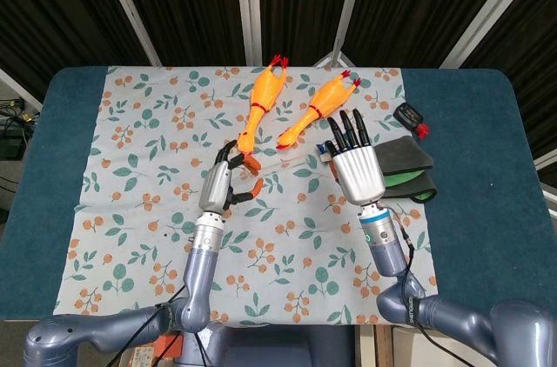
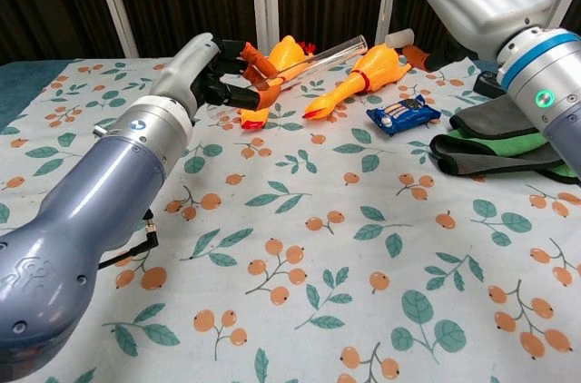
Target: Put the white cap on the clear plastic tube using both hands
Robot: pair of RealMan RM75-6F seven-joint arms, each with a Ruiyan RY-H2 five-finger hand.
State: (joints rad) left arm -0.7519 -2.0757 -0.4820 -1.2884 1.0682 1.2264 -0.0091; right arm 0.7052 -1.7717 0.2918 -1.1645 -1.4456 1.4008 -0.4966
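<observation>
Your floral-printed tablecloth (image 1: 130, 158) covers the blue table (image 1: 487, 123). Beyond your fingertips lie two orange rubber chickens, one (image 1: 262, 106) past your left hand and one (image 1: 317, 108) past your right hand. To the outer side of your right fingers sits a folded dark grey and green cloth (image 1: 407, 169), and beyond it a small black device with a red tag (image 1: 409, 114). A blue snack packet (image 2: 402, 114) lies under your right fingers.

Your left hand (image 1: 223, 183) pinches the clear plastic tube (image 2: 313, 55) between its orange-tipped fingers (image 2: 257, 61); the tube is raised off the cloth, its open end slanting towards your right hand. Your right hand (image 1: 354, 160) is raised with fingers extended, and the small white cap (image 2: 398, 37) is held at its fingertips, just beside the tube's open end and not yet on it.
</observation>
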